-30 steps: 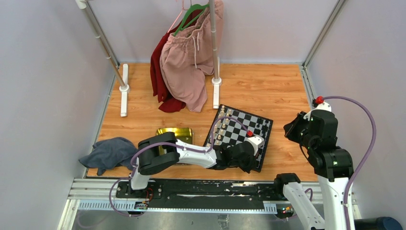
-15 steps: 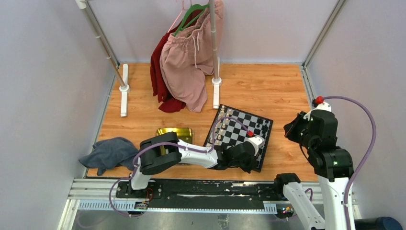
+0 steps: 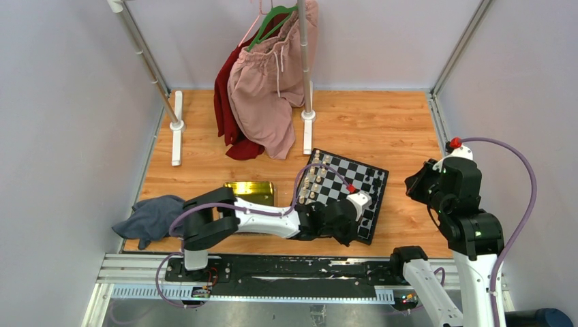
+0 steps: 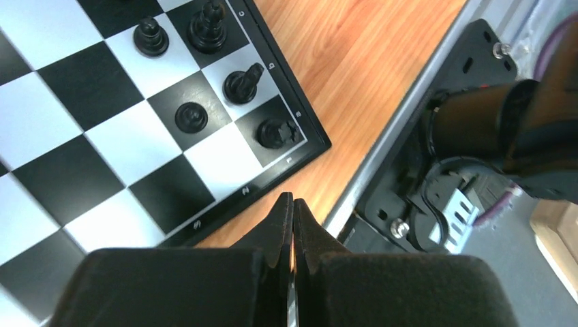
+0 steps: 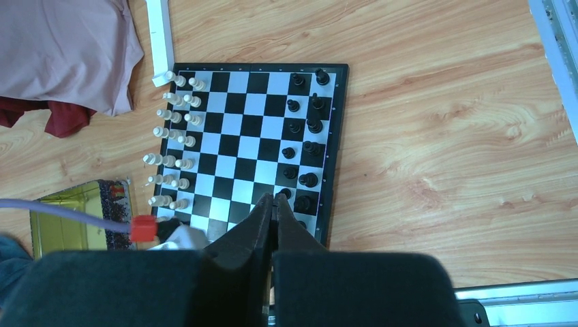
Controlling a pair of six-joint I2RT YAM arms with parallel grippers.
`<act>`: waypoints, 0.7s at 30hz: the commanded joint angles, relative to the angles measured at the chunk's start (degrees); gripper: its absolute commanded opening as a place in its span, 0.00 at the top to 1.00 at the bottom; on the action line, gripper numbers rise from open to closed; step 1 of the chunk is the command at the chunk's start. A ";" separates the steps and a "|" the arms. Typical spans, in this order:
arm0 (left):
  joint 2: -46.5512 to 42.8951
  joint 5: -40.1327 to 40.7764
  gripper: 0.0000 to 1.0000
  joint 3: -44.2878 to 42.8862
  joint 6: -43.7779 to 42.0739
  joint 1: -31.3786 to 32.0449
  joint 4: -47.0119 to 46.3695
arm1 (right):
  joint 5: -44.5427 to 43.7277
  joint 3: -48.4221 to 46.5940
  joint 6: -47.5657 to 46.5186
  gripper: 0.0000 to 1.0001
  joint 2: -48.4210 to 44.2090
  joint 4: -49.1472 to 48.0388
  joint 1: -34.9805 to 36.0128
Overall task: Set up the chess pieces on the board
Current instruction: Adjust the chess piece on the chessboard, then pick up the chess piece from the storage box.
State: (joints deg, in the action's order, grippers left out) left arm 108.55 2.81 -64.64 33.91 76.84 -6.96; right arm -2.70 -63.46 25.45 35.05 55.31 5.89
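The left gripper [image 4: 293,206] is clamped right down, fingers pressed together with nothing between them. Same story for the right gripper [image 5: 275,201]: pinched closed and empty, parked up high and well off to the right of the board [image 3: 343,178].

The left wrist view shows the left fingertips hanging just past the board's near right corner, over the dark border and the wood beyond it. From there the chess pieces [image 4: 191,117] lie ahead and to the left. Five black ones are in that view, in two rows next to the border, with one on the very corner square. They all stand upright, so their long axis points pretty much straight at the camera, and any grab would probably have to come from above.

The left arm is clearly the nearer one. It's lying right along the front edge of the board, so the next move looks like its job.

The right wrist view shows the black pieces filling most of the two columns on the right side and the cream pieces [image 5: 174,146] lined up on the left side. The yellow-green tray [image 5: 68,225] sits off the board's left corner. Something dark is at its edge, too small to make out.

Writing: just tiny white coordinate marks on the border. A "b" and a "c" look readable, the rest don't. No brands in sight.
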 commanded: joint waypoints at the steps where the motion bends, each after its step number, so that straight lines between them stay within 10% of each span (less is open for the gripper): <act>1: -7.12 2.12 0.97 0.84 -3.26 0.78 8.32 | -1.00 -0.47 -0.99 1.00 -0.68 0.27 1.02; 13: -5.55 17.03 0.85 -4.21 -10.19 0.95 20.59 | -1.13 1.75 -0.50 0.90 -0.36 -1.93 0.97; 21: 1.79 19.87 0.58 -10.72 -13.08 0.20 21.81 | -2.88 1.50 -1.52 0.83 0.63 -1.89 0.97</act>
State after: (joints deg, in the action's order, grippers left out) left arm 108.29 19.29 -72.03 22.87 77.41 13.58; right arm -3.68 -62.39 24.99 35.27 53.93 5.91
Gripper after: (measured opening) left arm 0.399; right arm 0.162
